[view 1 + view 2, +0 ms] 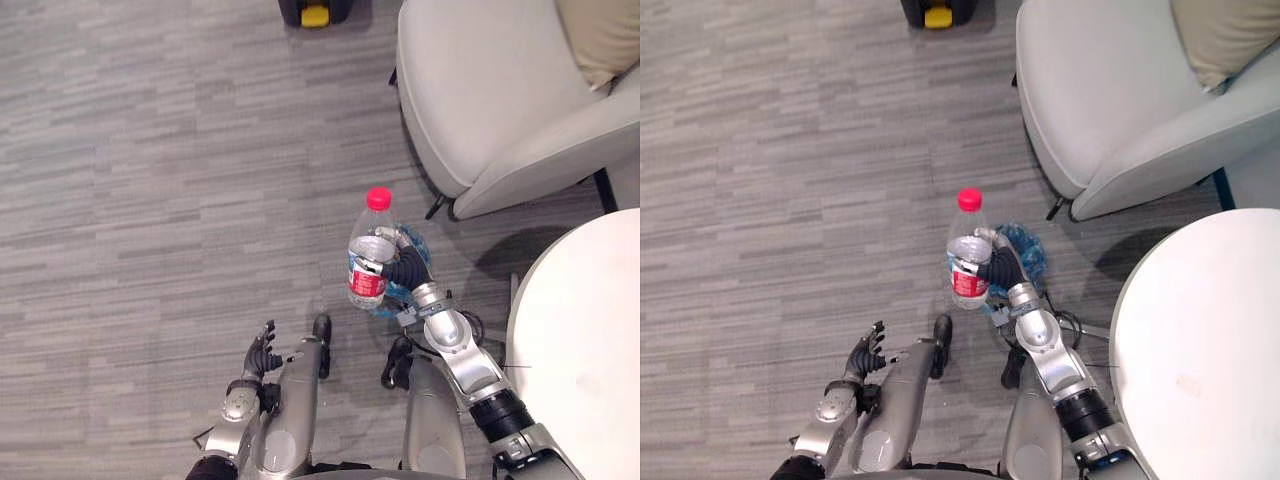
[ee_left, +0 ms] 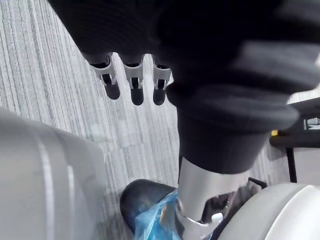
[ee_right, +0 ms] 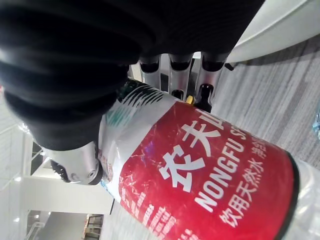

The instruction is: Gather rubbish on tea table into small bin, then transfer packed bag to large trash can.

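A clear plastic bottle with a red cap and a red label is held upright above the floor by my right hand, whose fingers curl round its body. In the right wrist view the bottle's red label lies right against the fingers. Under the bottle sits a small bin lined with a blue bag, partly hidden by the hand. My left hand hangs low at the left with relaxed fingers and holds nothing.
A round white tea table stands at the right. A pale grey armchair with a beige cushion is behind the bin. A dark object with a yellow part sits on the grey carpet at the far edge.
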